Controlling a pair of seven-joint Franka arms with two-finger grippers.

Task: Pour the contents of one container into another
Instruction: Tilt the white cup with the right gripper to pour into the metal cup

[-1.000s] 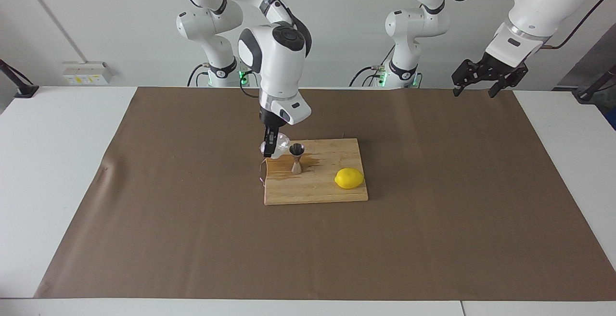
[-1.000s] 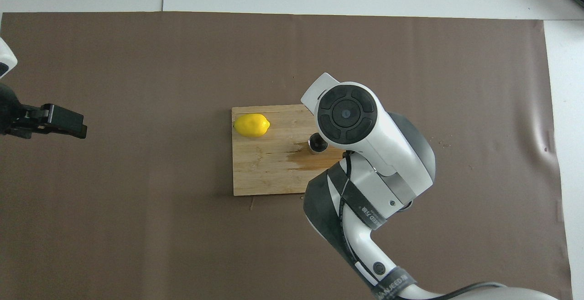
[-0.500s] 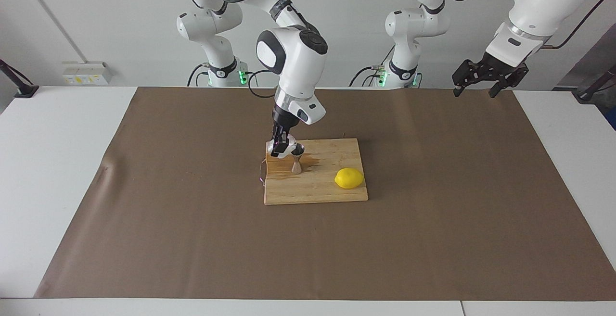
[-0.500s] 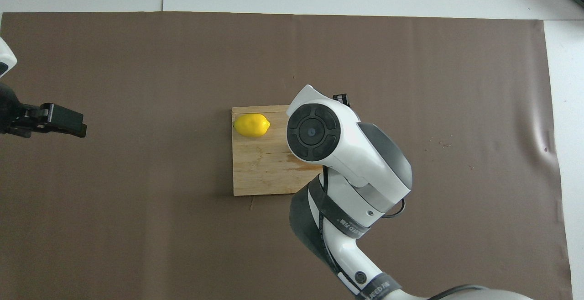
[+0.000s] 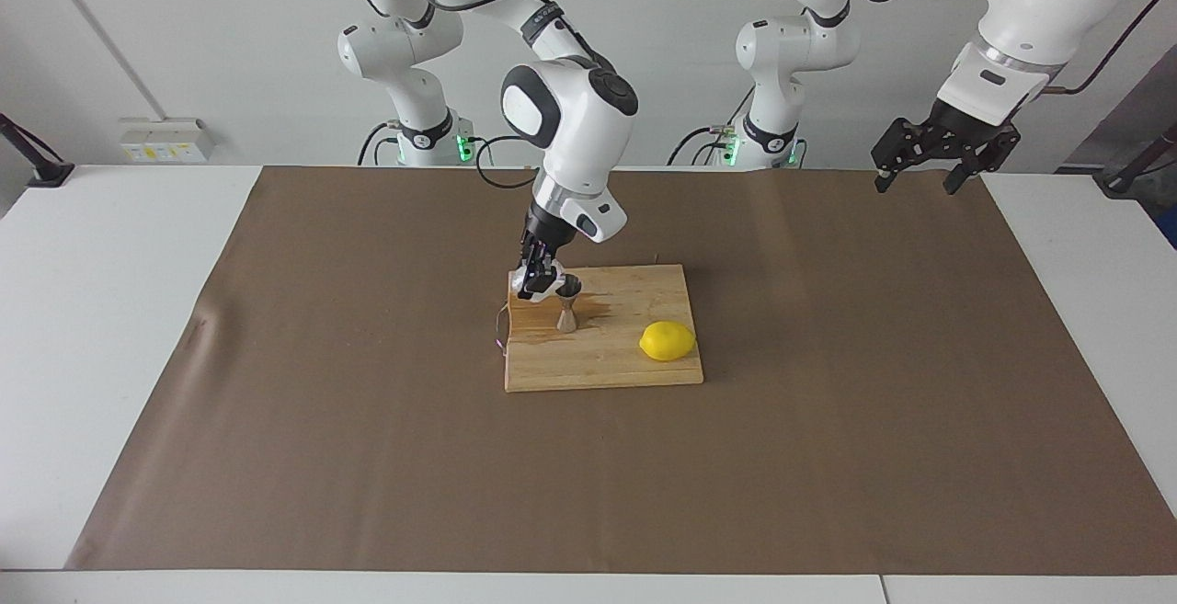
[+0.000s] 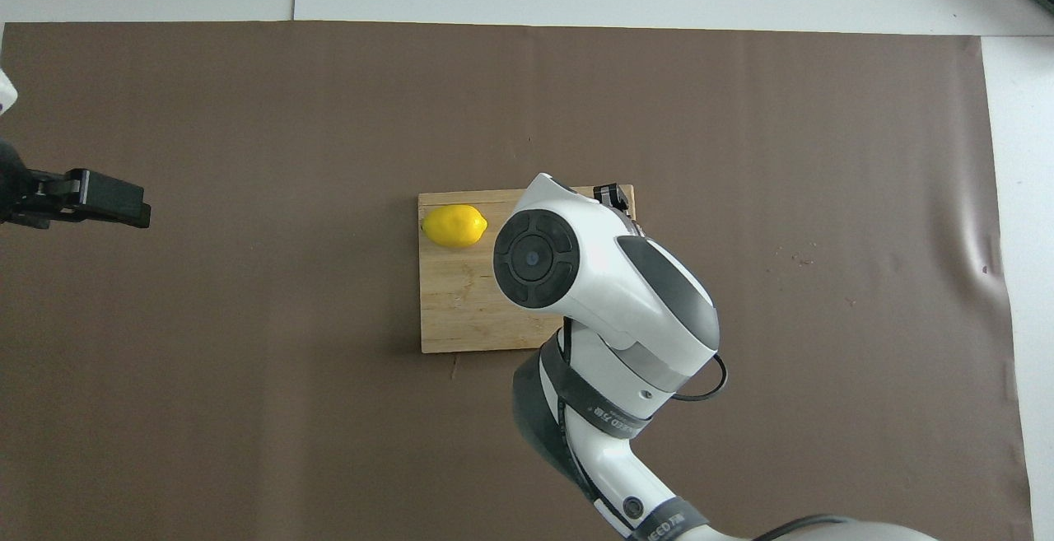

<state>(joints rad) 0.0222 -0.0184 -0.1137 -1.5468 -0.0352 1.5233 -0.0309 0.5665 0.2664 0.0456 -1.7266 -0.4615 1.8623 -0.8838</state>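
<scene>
Tipped further and brought against the rim of the small shiny steel hourglass jigger (image 5: 566,302), the squat clear faceted cup (image 5: 542,279) now hangs in the clenched right gripper (image 5: 536,282) over the wooden cutting board (image 5: 625,367), mid-pour by the look of it. Calls next for holding the lip over the jigger's mouth, then righting the cup without knocking the upright jigger, near the yellow lemon (image 5: 668,341). Waits released over the brown-papered bench (image 5: 828,457) at its end: left gripper (image 5: 921,172).
</scene>
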